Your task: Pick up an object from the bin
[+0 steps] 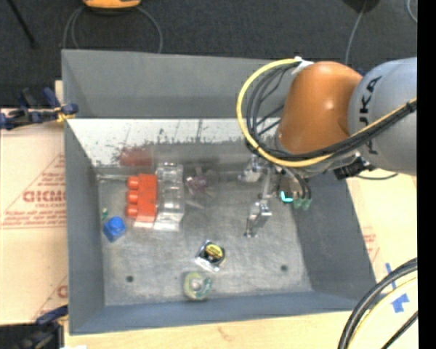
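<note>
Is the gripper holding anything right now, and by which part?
Nothing is held: the gripper hangs over bare bin floor, apart from the nearest thing, a yellow-and-black piece.

Grey metal bin [83, 231], floor scuffed and speckled. Lying on the floor, left of centre: orange block [142, 196]. Touching the block's right side: clear plastic piece [168, 198]. Just below and left of the block: small blue thing [114, 229]. Well off to its lower right: black-and-yellow thing [210, 255]; farther down still, round pale-green thing [197, 285]. Up and right of the block, apart: small clear thing [198, 182].
</note>
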Motion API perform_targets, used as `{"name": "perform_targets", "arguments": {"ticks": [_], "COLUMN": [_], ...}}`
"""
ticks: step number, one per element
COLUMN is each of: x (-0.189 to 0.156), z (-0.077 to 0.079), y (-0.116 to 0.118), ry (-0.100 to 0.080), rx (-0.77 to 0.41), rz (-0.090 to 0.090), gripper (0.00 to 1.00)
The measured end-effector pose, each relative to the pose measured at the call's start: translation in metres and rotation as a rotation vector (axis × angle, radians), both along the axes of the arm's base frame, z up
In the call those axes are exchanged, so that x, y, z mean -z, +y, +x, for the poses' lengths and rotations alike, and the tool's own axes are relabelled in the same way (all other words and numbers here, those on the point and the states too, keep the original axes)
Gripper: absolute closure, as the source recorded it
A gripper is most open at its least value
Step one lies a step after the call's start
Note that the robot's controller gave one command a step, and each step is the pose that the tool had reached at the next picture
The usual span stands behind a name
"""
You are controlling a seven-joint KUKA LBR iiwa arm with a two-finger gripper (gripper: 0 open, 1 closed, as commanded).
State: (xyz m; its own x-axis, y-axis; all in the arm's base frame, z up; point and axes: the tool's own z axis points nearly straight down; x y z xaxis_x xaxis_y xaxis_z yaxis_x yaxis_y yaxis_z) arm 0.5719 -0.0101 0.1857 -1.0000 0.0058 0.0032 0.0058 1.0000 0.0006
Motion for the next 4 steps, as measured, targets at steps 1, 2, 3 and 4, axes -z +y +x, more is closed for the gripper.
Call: {"name": "perform_targets", "arguments": {"ticks": [1, 2, 3, 4], "x": [0.071, 0.1, 0.112, 0.112], "z": [-0.101, -0.086, -0.094, -0.086], "y": [0.068, 0.063, 0.1, 0.058], "ry": [0.005, -0.009, -0.021, -0.017], "rx": [-0.153, 0.198, 0.116, 0.022], "rz": [0.001, 0.004, 0.0, 0.004], "gripper": [0.0, 0.0, 0.0, 0.0]}}
